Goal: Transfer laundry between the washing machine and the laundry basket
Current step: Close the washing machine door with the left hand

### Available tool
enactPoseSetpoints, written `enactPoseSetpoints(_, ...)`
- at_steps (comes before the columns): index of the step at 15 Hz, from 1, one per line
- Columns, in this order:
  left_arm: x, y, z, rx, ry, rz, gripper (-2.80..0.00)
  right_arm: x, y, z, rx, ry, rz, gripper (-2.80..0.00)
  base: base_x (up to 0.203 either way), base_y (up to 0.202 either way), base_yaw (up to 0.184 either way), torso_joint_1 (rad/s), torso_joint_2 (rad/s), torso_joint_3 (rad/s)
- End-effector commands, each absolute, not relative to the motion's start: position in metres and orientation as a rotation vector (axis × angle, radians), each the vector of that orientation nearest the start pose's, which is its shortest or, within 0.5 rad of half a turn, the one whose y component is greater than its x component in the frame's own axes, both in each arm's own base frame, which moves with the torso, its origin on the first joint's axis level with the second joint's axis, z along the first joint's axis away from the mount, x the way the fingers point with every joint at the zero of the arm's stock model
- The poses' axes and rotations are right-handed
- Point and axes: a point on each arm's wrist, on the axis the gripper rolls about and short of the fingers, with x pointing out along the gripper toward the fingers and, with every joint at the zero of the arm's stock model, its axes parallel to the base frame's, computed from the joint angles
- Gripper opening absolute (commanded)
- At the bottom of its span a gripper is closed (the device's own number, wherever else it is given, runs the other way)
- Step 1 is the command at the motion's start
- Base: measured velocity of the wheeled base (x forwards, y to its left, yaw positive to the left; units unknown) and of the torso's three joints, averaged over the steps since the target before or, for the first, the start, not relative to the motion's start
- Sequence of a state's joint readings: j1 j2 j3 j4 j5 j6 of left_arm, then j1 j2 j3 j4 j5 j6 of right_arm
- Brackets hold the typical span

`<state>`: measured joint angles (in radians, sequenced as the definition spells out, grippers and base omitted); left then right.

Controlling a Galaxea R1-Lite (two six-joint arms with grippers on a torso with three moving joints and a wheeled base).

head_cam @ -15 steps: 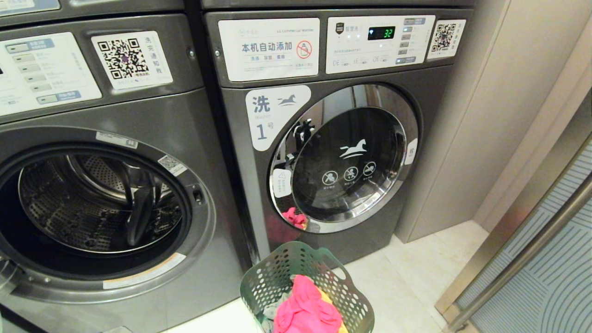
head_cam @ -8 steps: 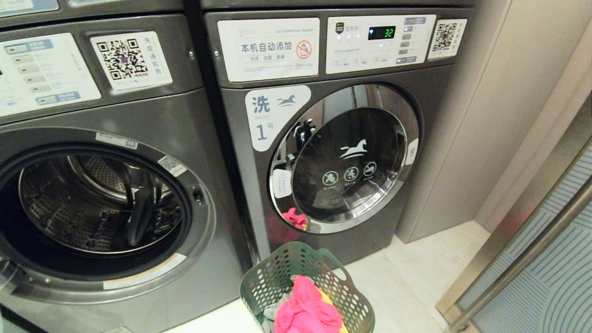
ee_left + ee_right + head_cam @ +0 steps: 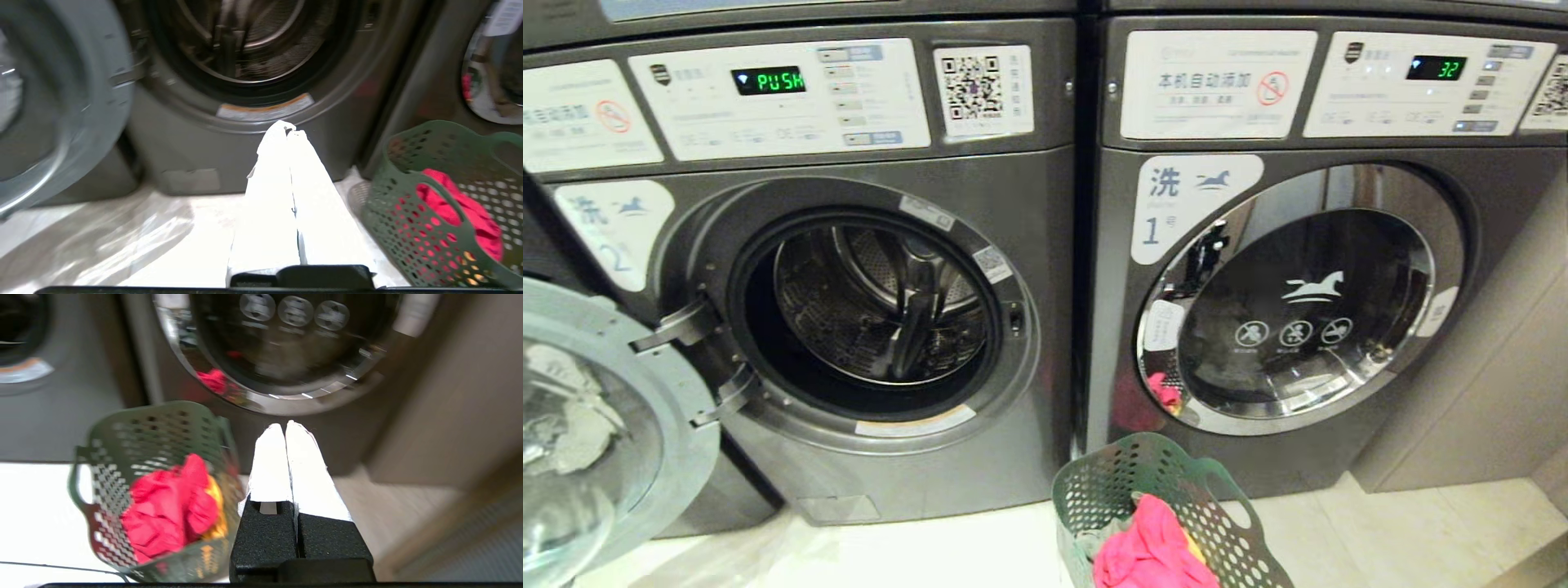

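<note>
The left washing machine (image 3: 874, 310) stands open, its steel drum empty and its round door (image 3: 596, 425) swung out to the left. A green perforated laundry basket (image 3: 1111, 490) sits on the floor between the two machines, holding pink laundry (image 3: 1156, 555) over a yellow piece (image 3: 214, 498). Neither arm shows in the head view. My left gripper (image 3: 287, 130) is shut and empty, pointing at the open machine's lower front, with the basket (image 3: 392, 204) to its side. My right gripper (image 3: 284, 426) is shut and empty, facing the closed machine, beside the basket (image 3: 155, 424).
The right washing machine (image 3: 1298, 302) is closed, its display lit, its chrome door mirroring the pink laundry. A beige wall (image 3: 1503, 367) flanks it on the right. Pale tiled floor (image 3: 947, 555) runs along the front of both machines.
The whole head view has swung left, so the open machine and its door now show more fully. The basket, laundry and both grippers have not moved relative to the machines.
</note>
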<state>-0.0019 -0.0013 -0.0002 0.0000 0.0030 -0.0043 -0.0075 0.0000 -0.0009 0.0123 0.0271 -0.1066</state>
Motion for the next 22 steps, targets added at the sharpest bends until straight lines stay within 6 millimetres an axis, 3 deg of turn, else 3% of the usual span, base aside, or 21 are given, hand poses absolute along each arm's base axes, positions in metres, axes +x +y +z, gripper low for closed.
enactPoseSetpoints(1, -0.0228, 0.0001, 0.0755, -0.005, 0.000, 0.002, -2.80, -0.0228, 0.0008, 0.0746, -0.107, 0.011, 0.021, -2.80, 0.001, -0.006, 0.181, 0.002, 0.00, 0.001)
enactPoseSetpoints(5, -0.0228, 0.0002, 0.0755, -0.005, 0.000, 0.001, -2.80, -0.0227, 0.0008, 0.0743, -0.107, 0.013, 0.021, -2.80, 0.001, -0.004, 0.119, 0.002, 0.00, 0.003)
enactPoseSetpoints(11, -0.0228, 0.0001, 0.0756, -0.006, -0.002, 0.002, -2.80, -0.0228, 0.0008, 0.0747, -0.107, 0.011, 0.021, -2.80, 0.000, 0.000, 0.000, 0.000, 0.00, 0.000)
enactPoseSetpoints(22, -0.0228, 0.0001, 0.0756, -0.005, -0.002, 0.002, -2.80, -0.0228, 0.0008, 0.0745, -0.107, 0.012, 0.021, -2.80, -0.154, 0.000, 0.002, 0.001, 0.00, 0.003)
